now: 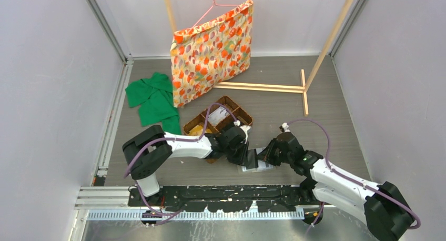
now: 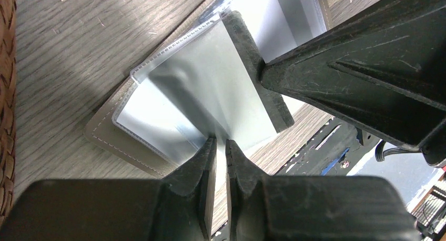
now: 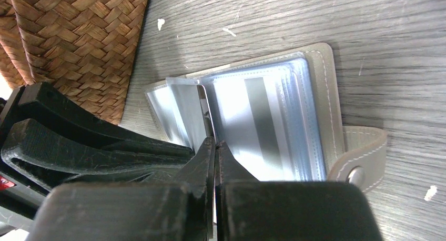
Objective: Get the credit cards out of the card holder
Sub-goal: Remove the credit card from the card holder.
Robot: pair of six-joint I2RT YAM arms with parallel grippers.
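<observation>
The grey card holder [image 1: 259, 167] lies open on the table, showing clear plastic sleeves [image 3: 273, 120] and a snap tab [image 3: 360, 172]. In the left wrist view one sleeve leaf [image 2: 210, 88] stands up from the holder [image 2: 105, 136]. My left gripper [image 2: 221, 143] is slightly open at the lower edge of that leaf. My right gripper [image 3: 214, 143] is shut on the thin pale edge of a credit card [image 3: 205, 112] standing between the sleeves. Both grippers meet over the holder in the top view, left [image 1: 247, 156] and right [image 1: 266, 157]. Another card with a grey stripe [image 3: 257, 114] lies in a sleeve.
A brown wicker divided basket [image 1: 218, 120] stands just behind and left of the holder, and shows in the right wrist view [image 3: 79, 36]. A green cloth [image 1: 152, 99], a floral bag on a hanger [image 1: 213, 49] and a wooden stand [image 1: 263, 87] are farther back.
</observation>
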